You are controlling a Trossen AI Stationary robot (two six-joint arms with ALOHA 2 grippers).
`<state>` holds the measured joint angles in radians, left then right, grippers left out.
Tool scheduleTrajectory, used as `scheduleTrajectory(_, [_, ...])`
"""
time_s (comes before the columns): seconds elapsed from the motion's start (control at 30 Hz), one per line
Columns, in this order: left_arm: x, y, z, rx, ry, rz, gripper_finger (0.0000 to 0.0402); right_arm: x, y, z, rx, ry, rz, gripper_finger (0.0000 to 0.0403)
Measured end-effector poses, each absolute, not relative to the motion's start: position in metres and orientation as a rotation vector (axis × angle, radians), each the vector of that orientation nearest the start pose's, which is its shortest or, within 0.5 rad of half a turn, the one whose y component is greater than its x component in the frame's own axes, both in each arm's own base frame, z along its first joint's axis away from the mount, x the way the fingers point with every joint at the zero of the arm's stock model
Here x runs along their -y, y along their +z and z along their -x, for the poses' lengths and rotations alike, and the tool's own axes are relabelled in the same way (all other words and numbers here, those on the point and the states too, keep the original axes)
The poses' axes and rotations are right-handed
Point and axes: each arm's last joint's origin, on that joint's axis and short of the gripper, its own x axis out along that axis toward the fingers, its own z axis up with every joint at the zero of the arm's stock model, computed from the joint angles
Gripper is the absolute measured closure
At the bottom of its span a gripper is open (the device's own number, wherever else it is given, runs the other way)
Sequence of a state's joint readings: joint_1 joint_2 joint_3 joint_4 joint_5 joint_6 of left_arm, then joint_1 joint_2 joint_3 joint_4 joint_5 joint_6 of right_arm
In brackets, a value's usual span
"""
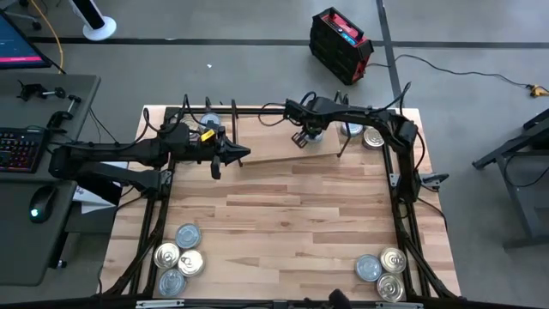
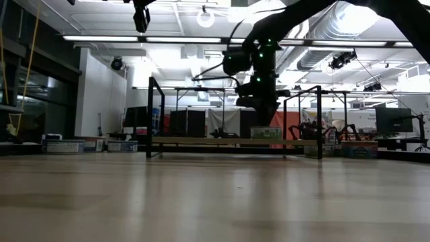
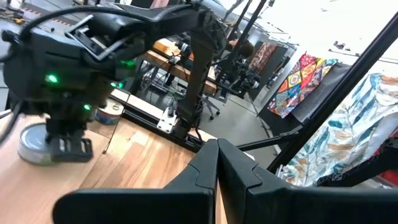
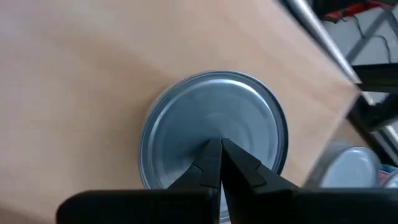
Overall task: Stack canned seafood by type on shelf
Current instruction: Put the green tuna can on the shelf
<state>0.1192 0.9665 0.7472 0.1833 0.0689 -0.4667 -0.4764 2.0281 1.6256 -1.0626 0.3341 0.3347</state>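
The right claw (image 4: pixel 219 163), fingers pressed together and holding nothing, hovers directly over a silver tin (image 4: pixel 214 127) on the shelf (image 1: pixel 283 153). Two more tins (image 1: pixel 364 134) sit beyond that shelf's right end. The left claw (image 1: pixel 230 156), also closed and empty, hangs over the shelf's left end. Two clusters of tins (image 1: pixel 178 259) lie on the surface (image 1: pixel 283 223) well in front of the shelf, toward its front corners. The tins look rigid, fairly heavy and slick, so a hold across the rim probably serves best.
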Motion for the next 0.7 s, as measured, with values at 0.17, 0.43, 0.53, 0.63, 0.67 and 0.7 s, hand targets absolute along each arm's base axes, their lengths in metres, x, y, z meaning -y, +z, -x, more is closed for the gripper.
scheduleTrajectory(0.17, [-0.024,0.323,-0.217,-0.023,0.058,0.470,0.0401,0.215,0.205,-0.337,-1.323,-0.989,-0.381,0.0403])
scheduleTrajectory(0.43, [-0.024,0.323,-0.217,-0.023,0.058,0.477,0.0401,0.239,0.205,-0.323,-1.299,-1.044,-0.427,0.0403])
scheduleTrajectory(0.53, [-0.024,0.323,-0.217,-0.023,0.058,0.479,0.0401,0.240,0.205,-0.322,-1.289,-1.052,-0.435,0.0403])
scheduleTrajectory(0.63, [-0.024,0.323,-0.217,-0.022,0.058,0.481,0.0401,0.234,0.211,-0.324,-1.273,-1.014,-0.452,0.0403])
scheduleTrajectory(0.67, [-0.024,0.323,-0.217,-0.022,0.058,0.481,0.0401,0.231,0.215,-0.324,-1.265,-0.996,-0.463,0.0403])
scheduleTrajectory(0.7, [-0.024,0.323,-0.217,-0.022,0.058,0.480,0.0401,0.228,0.220,-0.324,-1.249,-0.977,-0.469,0.0403])
